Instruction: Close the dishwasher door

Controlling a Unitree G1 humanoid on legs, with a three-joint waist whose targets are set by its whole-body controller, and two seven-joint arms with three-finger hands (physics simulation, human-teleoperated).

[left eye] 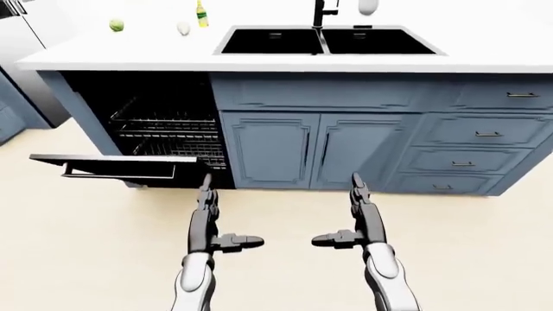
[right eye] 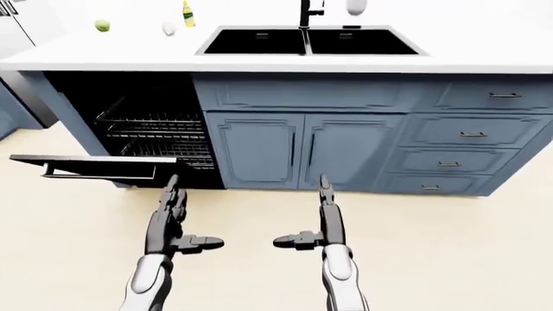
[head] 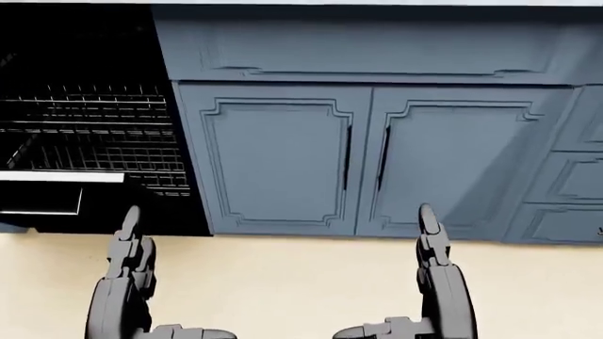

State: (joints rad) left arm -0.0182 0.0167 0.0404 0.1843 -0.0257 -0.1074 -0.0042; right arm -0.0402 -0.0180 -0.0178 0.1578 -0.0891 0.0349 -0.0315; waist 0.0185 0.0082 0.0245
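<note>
The dishwasher door point(left eye: 112, 166) hangs partly lowered at left below the dark cavity holding the racks point(left eye: 168, 126), its left end cropped in the head view, while the left hand point(left eye: 210, 223) and right hand point(left eye: 358, 220) hover spread-fingered, grasping nothing.

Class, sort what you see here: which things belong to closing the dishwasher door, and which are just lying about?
Belongs to the job:
dishwasher door, hanging open
racks
left hand, open
right hand, open

Just lying about:
sink
tap
lime
bottle
cupboard doors
drawers
</note>
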